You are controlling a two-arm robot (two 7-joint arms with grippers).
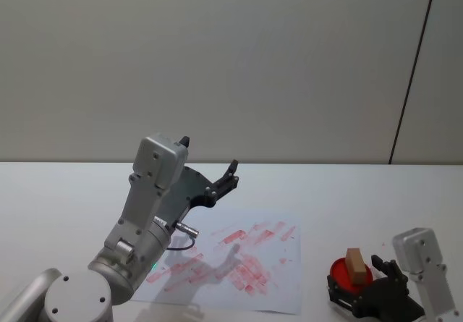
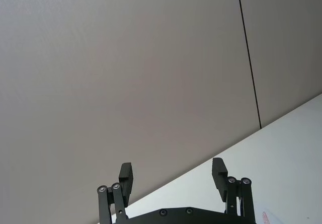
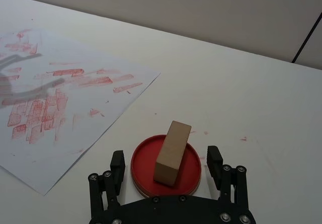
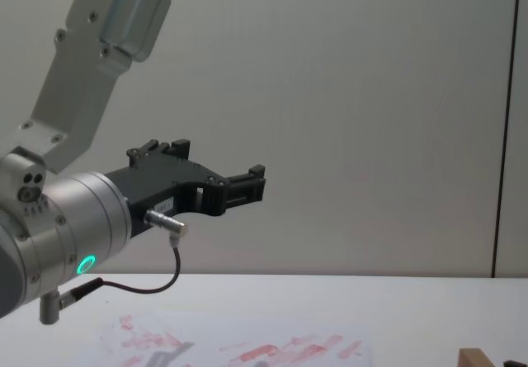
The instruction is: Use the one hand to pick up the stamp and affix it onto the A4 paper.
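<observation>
Two black fingers of the right gripper [image 3: 166, 157] are standing spread wide, flanking the red ink pad [image 3: 142, 159] and gripping nothing. The stamp [image 3: 172, 152] is sitting on that pad, on the table [image 3: 241, 98], near the paper [image 3: 75, 98] but clear of its edge. Closing from this height is risking the fingers catching the pad's rim instead of the block and dragging the pad along. A shallow pinch could let the inky block twist. The left gripper [image 2: 171, 166], also spread, is hanging raised over the paper.

We see light-brown stamp [image 3: 172, 153], red pad [image 3: 143, 169] before our black right gripper [image 3: 166, 154], white A4 paper [image 3: 75, 100] smeared red.
</observation>
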